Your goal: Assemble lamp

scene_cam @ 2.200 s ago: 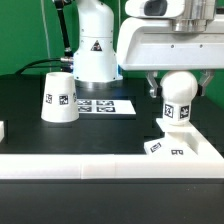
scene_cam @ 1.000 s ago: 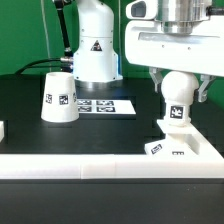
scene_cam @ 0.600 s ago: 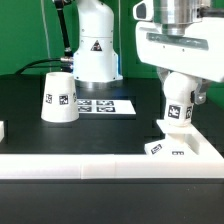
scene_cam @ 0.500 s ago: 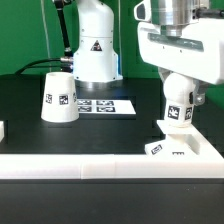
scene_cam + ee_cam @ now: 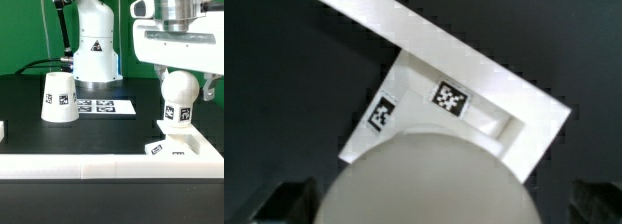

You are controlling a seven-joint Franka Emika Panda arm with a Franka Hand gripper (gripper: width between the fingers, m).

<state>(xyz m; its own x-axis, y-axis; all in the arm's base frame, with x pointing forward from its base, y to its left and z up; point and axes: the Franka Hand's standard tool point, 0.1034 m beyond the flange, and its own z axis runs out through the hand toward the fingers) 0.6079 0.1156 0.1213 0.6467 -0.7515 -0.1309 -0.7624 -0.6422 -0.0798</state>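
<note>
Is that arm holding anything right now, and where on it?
Seemingly nothing: the jaws stand apart on either side of the rounded white plastic bulb, near its top, with dark gaps showing.

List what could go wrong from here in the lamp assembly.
1. The gripper straddles the bulb, which stands on the base; an off-centre squeeze could tilt it in its seat.
2. Nothing visibly clamps the base, so it might slide or turn with the bulb.
</note>
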